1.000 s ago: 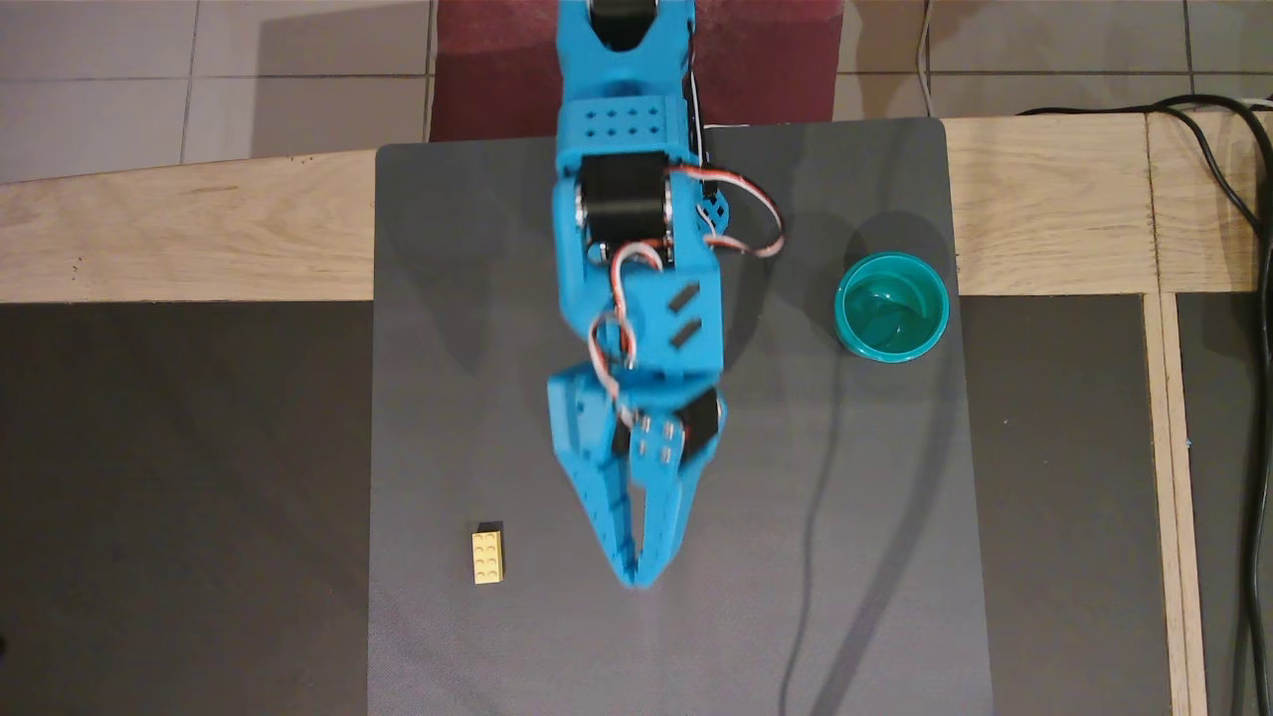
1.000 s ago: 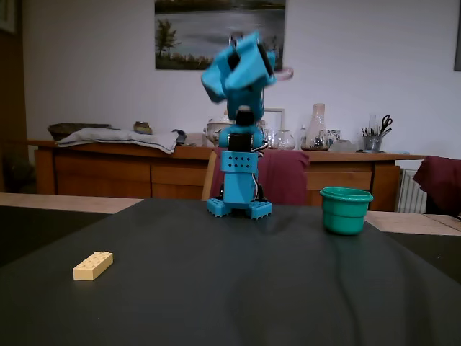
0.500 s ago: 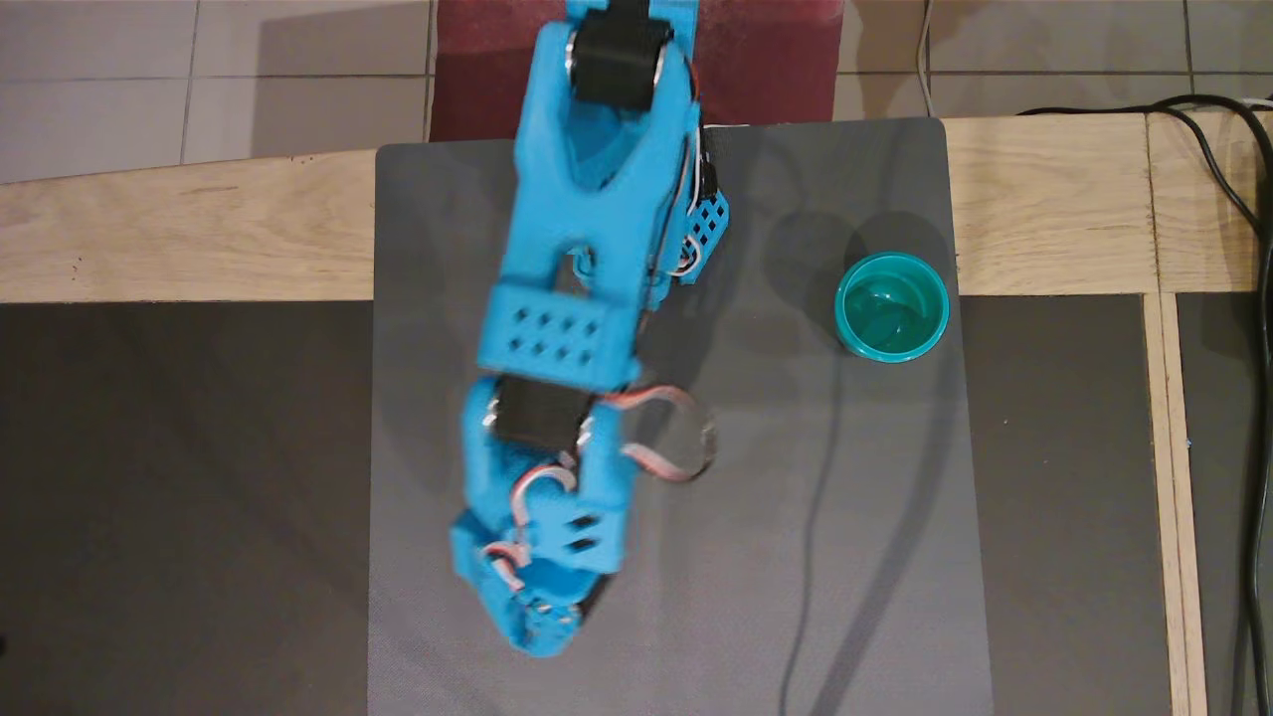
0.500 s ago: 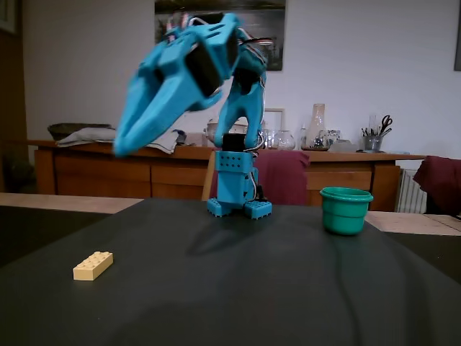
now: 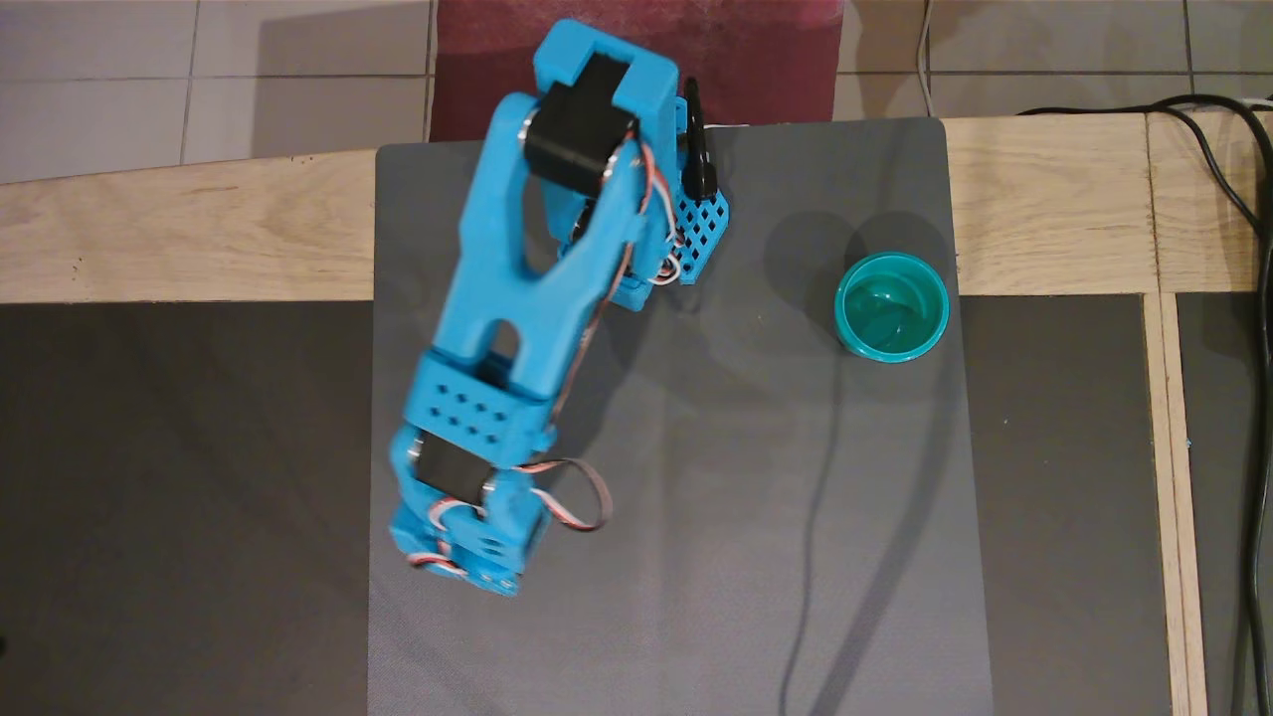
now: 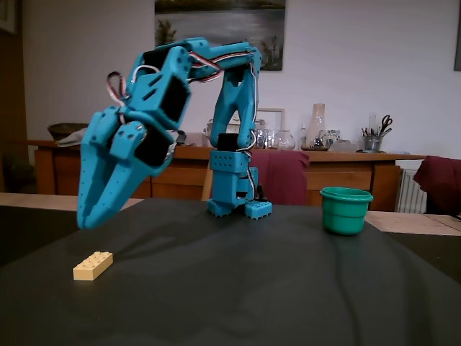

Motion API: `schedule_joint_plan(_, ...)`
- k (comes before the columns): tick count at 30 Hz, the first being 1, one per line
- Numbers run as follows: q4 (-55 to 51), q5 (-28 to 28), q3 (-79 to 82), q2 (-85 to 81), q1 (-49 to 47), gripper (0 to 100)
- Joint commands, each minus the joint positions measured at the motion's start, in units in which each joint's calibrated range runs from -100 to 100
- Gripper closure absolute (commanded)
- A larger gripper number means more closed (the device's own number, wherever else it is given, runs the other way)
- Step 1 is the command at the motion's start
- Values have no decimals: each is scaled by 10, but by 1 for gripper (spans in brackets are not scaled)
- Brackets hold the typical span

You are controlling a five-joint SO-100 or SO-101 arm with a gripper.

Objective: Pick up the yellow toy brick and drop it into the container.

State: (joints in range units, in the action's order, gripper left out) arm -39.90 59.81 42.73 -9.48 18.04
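Observation:
The yellow toy brick (image 6: 93, 265) lies flat on the dark mat at the front left of the fixed view. In the overhead view it is hidden under the arm's wrist (image 5: 467, 547). My blue gripper (image 6: 86, 222) points steeply down and hangs a short way above the brick. Its fingers meet at the tips, shut on nothing. The container (image 5: 891, 306), a teal-green cup, stands upright at the mat's right side in the overhead view. In the fixed view the container (image 6: 346, 210) is far to the right of the gripper.
The arm's base (image 5: 686, 219) sits at the mat's far edge. A grey mat (image 5: 756, 557) covers the wooden table (image 5: 179, 234). Black cables (image 5: 1259, 298) run down the right edge. A sideboard with glassware (image 6: 317, 137) stands behind the table.
The arm swung from the mat's centre toward the left in the overhead view and lowered. The gripper now points down just above the brick, which the arm covers from overhead.

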Motion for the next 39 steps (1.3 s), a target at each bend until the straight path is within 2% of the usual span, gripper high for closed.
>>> schedule_joint_plan(1,5,18,-22,5,9,99)
schedule_joint_plan(7,-2,21,-22,6,7,98)
schedule_joint_plan(12,6,49,11,7,8,76)
schedule_joint_plan(15,6,62,19,7,8,71)
schedule_joint_plan(26,8,83,11,8,17,71)
schedule_joint_plan(39,144,83,11,123,25,71)
